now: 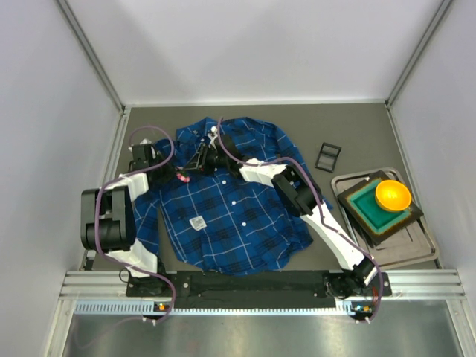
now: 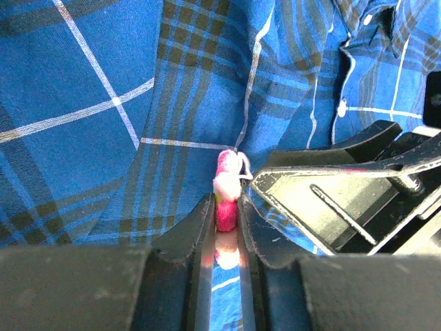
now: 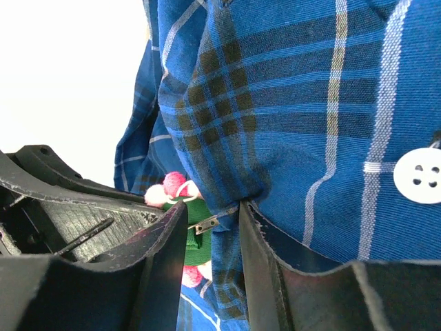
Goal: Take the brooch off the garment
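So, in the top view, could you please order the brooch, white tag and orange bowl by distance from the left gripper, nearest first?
1. brooch, at the left gripper.
2. white tag, on the garment.
3. orange bowl, far right.

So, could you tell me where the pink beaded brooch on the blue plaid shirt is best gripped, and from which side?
Probably across the bead cluster of the pink beaded brooch, coming from the left arm's side: it stands proud of the blue plaid shirt there, and the left gripper pinches it so.
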